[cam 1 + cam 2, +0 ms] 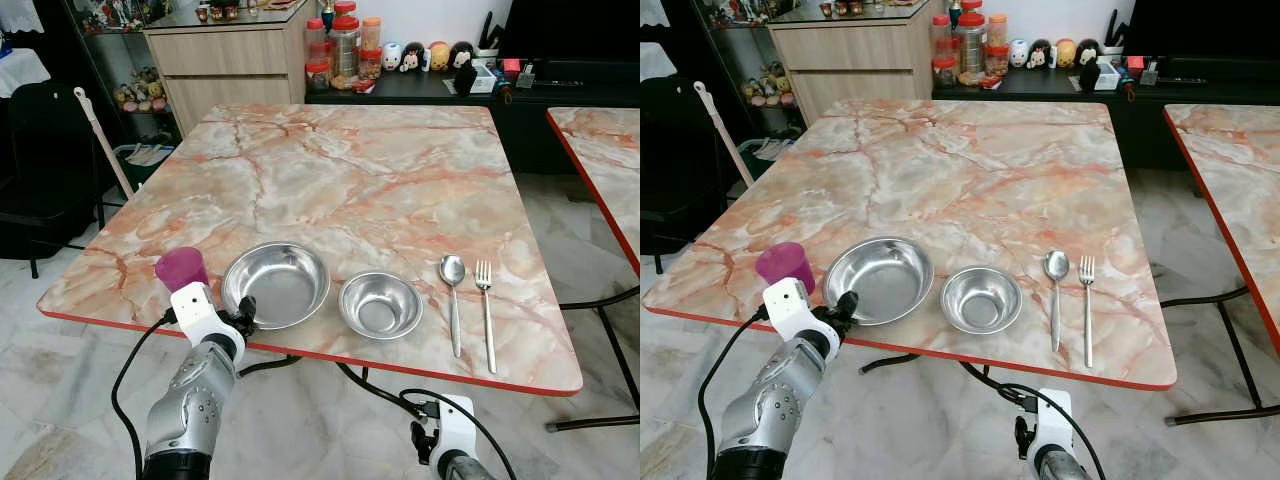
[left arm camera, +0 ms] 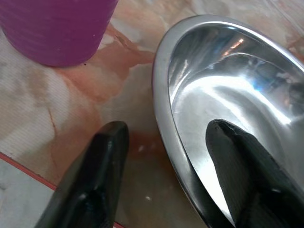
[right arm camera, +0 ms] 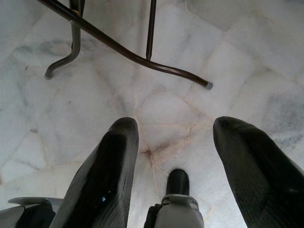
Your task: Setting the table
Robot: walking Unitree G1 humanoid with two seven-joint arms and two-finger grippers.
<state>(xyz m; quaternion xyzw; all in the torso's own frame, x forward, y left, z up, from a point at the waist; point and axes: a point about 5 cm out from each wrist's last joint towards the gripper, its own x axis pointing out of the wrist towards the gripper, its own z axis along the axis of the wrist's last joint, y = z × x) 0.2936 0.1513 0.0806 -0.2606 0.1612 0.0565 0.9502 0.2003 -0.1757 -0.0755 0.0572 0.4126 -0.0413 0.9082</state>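
Note:
A large steel bowl (image 1: 277, 283) sits near the front edge of the marble table (image 1: 350, 170), with a purple cup (image 1: 181, 268) to its left. To its right stand a smaller steel bowl (image 1: 380, 304), then a spoon (image 1: 453, 300) and a fork (image 1: 485, 310) lying side by side. My left gripper (image 2: 168, 130) is open at the large bowl's near-left rim. One finger (image 2: 247, 156) is over the inside of the bowl and the other (image 2: 102, 161) is outside, above the tabletop. My right gripper (image 3: 175, 128) hangs open below the table edge, pointing at the floor.
A second marble table (image 1: 605, 150) stands to the right across a gap. A black chair (image 1: 45, 150) and a leaning stick (image 1: 105, 145) are at the left. Jars (image 1: 345, 50) and figurines sit on the dark sideboard behind. Metal table legs (image 3: 128, 52) cross the floor.

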